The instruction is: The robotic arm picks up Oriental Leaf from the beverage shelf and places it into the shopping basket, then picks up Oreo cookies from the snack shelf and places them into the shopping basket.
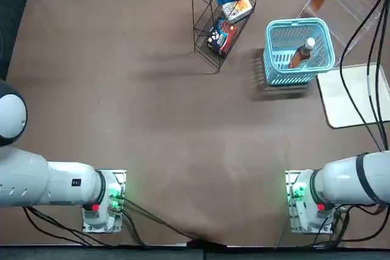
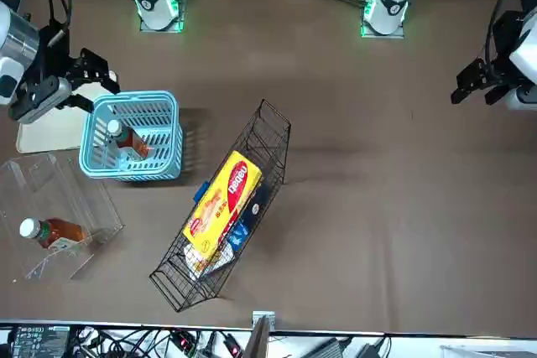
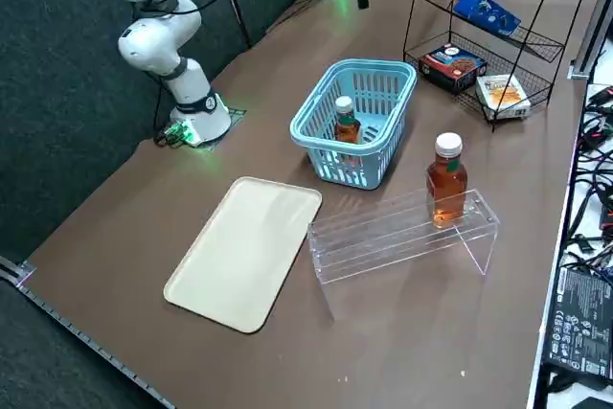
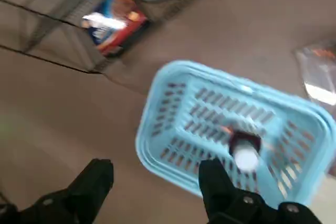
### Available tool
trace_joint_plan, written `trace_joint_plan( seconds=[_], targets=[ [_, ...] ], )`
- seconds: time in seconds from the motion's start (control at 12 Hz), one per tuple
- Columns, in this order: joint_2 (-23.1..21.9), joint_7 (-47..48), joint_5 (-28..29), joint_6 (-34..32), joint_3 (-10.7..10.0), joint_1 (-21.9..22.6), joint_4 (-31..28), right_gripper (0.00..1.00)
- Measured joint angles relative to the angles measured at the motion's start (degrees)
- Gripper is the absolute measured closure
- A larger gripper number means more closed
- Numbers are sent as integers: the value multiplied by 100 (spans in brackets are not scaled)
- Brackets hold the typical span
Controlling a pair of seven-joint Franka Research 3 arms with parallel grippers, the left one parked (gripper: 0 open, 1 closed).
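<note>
Now the right gripper (image 4: 155, 170) hovers near labelled tea (image 2: 134, 145).

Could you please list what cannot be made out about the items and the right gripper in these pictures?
- Right gripper: cut off by the wrist view's edge, so its finger bases are hidden.
- Oriental Leaf bottle in the shopping basket: its lower part is behind slotted sides in the right side view.
- Yellow packet: mostly cut off by the right side view's top edge.
- Oreo packet: mostly hidden behind the yellow packet in the front view.
</note>
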Motion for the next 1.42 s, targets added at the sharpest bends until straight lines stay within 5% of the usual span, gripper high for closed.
trace_joint_plan(
  seconds=[0.42, 1.08, 1.42],
  targets=[
    [-120, -1929, 1236, 912, -122, -79, -768, 0],
    [-132, -5700, 4026, 2681, -115, -39, -2098, 0],
    [38, -6618, 4702, 3342, -83, 274, -2301, 0]
  ],
)
